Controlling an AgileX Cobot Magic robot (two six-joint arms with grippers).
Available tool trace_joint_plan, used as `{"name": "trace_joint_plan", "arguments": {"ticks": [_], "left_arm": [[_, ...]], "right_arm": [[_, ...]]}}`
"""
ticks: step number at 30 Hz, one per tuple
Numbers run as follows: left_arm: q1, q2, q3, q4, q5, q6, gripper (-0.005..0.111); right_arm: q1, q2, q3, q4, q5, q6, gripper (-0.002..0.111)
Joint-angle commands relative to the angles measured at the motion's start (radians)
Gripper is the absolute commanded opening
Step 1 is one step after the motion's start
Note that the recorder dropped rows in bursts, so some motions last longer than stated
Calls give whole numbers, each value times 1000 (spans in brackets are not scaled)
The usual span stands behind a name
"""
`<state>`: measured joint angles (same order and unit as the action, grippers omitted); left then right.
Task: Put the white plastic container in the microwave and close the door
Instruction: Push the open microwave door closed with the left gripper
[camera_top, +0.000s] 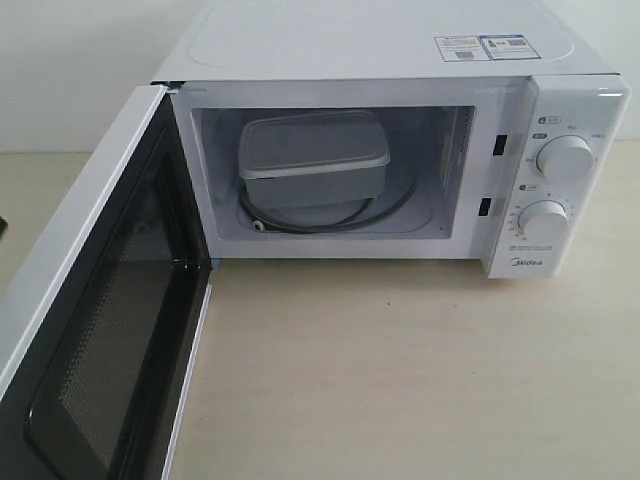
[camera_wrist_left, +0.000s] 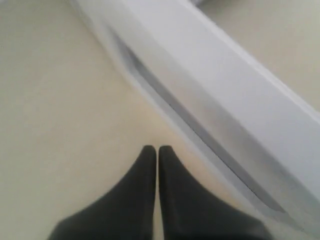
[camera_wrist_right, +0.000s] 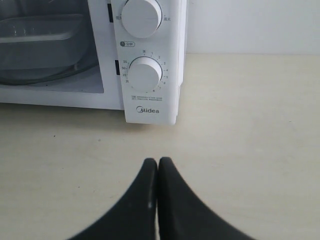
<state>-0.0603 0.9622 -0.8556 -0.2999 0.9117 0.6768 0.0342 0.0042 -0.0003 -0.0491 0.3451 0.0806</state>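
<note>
The white plastic container (camera_top: 313, 157) sits inside the microwave (camera_top: 400, 60), on the glass turntable, left of the cavity's middle. The door (camera_top: 100, 330) stands wide open, swung out to the left, its dark mesh window facing inward. Just the tip of my left gripper shows at the left edge of the exterior view. My left gripper (camera_wrist_left: 158, 150) is shut and empty over the tabletop, close beside the door's white edge (camera_wrist_left: 215, 100). Also shut and empty, my right gripper (camera_wrist_right: 158, 162) hovers over the table in front of the microwave's knob panel (camera_wrist_right: 147, 75); part of the container (camera_wrist_right: 45, 35) shows there too.
The pale wooden table (camera_top: 420, 370) spreads in front of the microwave. Two round knobs (camera_top: 562, 160) sit on the right panel. Stickers (camera_top: 480, 45) lie on the microwave's top. A white wall runs behind.
</note>
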Motion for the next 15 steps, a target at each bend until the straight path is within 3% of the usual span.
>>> {"name": "trace_joint_plan", "arguments": {"ticks": [1, 10, 15], "left_arm": [[-42, 42, -6, -120, 79, 222, 4], [-133, 120, -4, -463, 125, 475, 4], [-184, 199, -4, -616, -55, 539, 4]], "right_arm": [[-4, -4, 0, -9, -5, -3, 0], [-4, -4, 0, -9, -5, 0, 0], [-4, -4, 0, -9, -5, 0, 0]]}}
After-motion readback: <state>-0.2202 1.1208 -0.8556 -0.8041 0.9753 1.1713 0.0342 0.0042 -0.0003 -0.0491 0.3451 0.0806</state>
